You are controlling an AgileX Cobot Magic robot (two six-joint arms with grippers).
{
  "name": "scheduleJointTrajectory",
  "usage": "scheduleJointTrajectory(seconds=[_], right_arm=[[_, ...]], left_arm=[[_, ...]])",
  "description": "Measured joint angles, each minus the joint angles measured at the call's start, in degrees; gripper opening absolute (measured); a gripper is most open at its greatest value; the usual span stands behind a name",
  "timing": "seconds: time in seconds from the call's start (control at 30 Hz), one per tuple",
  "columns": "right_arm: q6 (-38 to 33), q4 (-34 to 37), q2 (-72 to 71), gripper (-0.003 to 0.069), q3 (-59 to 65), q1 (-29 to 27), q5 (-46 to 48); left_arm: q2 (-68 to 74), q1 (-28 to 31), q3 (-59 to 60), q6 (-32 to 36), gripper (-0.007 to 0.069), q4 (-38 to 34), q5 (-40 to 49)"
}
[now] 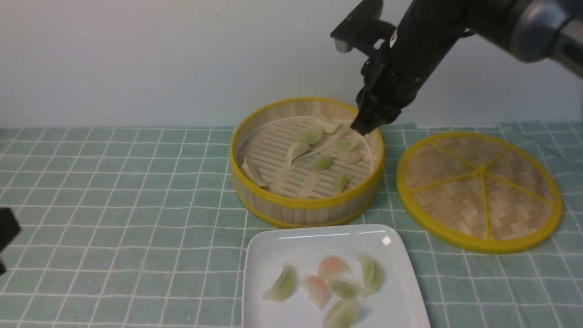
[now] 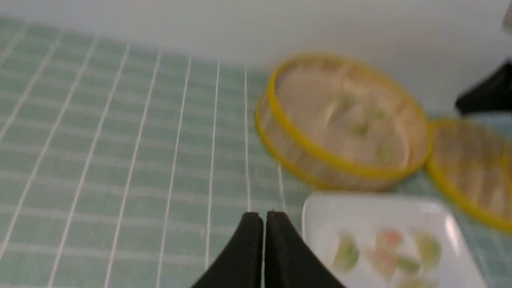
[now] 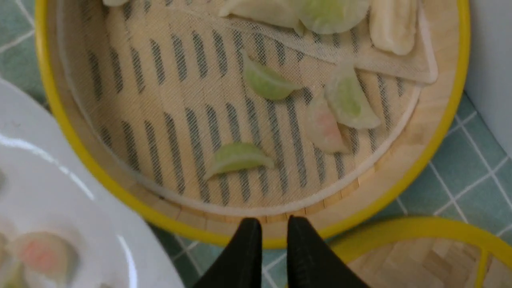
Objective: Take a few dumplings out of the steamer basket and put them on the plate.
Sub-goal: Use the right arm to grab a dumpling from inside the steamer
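The steamer basket [image 1: 304, 206] stands mid-table and holds several dumplings [image 1: 321, 163] on a mesh liner. The right wrist view shows green ones [image 3: 266, 82] and a pink one [image 3: 324, 126] in the basket [image 3: 436, 132]. The plate [image 1: 291, 246] lies just in front of the basket with several green and pink dumplings [image 1: 334, 266] on it. My right gripper [image 1: 363, 127] hangs above the basket's far right rim; in its wrist view [image 3: 274, 220] the jaws stand a little apart and empty. My left gripper [image 2: 264, 214] is shut and empty, high over the cloth left of the plate [image 2: 320, 216].
The flat woven lid [image 1: 478, 191] with yellow rim and spokes lies right of the basket, close to it. A green checked cloth [image 1: 114, 182] covers the table. A white wall runs behind the basket. A black part of my left arm [image 1: 7, 232] shows at the left edge.
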Motion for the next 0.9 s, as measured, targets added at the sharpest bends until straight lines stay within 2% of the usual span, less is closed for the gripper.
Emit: scheduleJointTrajectory(seconds=[0.07,0.1,0.13,0.17,0.2,0.23,0.27,0.4,0.73,0.83,0.9], right_arm=[[0.00,-0.11,3.96,0.0169,-3.44,0.00,-0.12],[0.00,-0.11,4.30,0.0174,-3.44,0.00,-0.12],[0.00,-0.32,6.62,0.0216,-5.40,0.00,-0.12],[0.00,-0.39,7.25,0.0222,-5.62,0.00,-0.12],[-0.06,-0.68,9.35,0.0267,-7.35,0.00,-0.14],[-0.06,-0.65,9.66,0.0272,-7.55,0.00,-0.14],[-0.12,-1.39,12.08,0.0311,-8.83,0.00,-0.19],[-0.20,-2.55,15.93,0.0366,-10.35,0.00,-0.53],[2.26,-6.59,20.39,0.0373,-11.18,0.00,-6.37],[2.89,-6.48,20.43,0.0342,-11.18,0.05,-6.14],[4.45,-6.81,20.52,0.0230,-11.61,0.05,-5.96]], left_arm=[[8.34,0.00,-5.71,3.56,-0.0006,-0.16,7.78],[9.01,0.00,-5.71,3.88,-0.0006,-0.30,8.28],[13.42,0.00,-7.98,5.83,-0.0006,-0.97,10.94],[14.00,0.00,-7.98,6.11,-0.0006,-1.11,11.20],[18.18,0.00,-9.33,8.12,-0.0006,-2.45,12.59],[18.65,0.00,-9.41,8.35,-0.0006,-2.64,12.66],[22.18,0.00,-9.74,10.79,-0.0006,-4.16,12.95],[26.00,0.00,-9.79,15.03,-0.0006,-6.00,13.52],[26.48,0.00,-9.98,16.84,-0.0006,-6.34,14.09],[26.48,0.00,-10.03,16.84,-0.0006,-6.34,14.08],[26.48,0.00,-10.03,16.84,-0.0006,-6.38,14.08]])
